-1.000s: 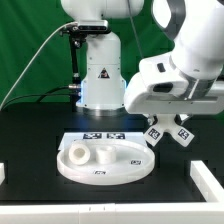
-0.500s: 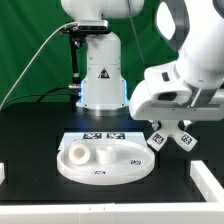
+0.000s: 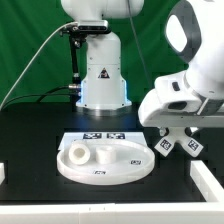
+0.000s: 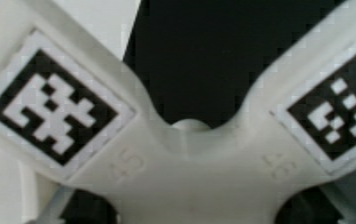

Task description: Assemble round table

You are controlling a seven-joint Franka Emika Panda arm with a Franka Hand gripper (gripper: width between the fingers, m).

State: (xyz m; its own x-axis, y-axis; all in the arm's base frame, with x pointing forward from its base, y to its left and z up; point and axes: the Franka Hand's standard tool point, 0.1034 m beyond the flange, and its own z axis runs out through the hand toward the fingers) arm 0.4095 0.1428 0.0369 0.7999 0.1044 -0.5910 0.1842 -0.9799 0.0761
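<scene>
The large round disc (image 3: 125,168) lies flat on the black table, toward the exterior view's left. A short cylindrical leg (image 3: 103,153) lies on its side on it beside a raised ring (image 3: 75,153). To the disc's right and above the table hangs the cross-shaped foot (image 3: 180,145), showing two tagged arms. My gripper (image 3: 180,132) is shut on it, its fingers mostly hidden under the white hand. In the wrist view the foot (image 4: 193,150) fills the picture, with two tagged arms spreading away from its hub.
The marker board (image 3: 105,137) lies just behind the disc. The arm's white base (image 3: 100,80) stands at the back of the table. White blocks sit at the table's left edge (image 3: 3,172) and right front (image 3: 210,180).
The arm has carried the foot toward the exterior view's right and slightly lower, away from the disc. The disc and leg have not moved.
</scene>
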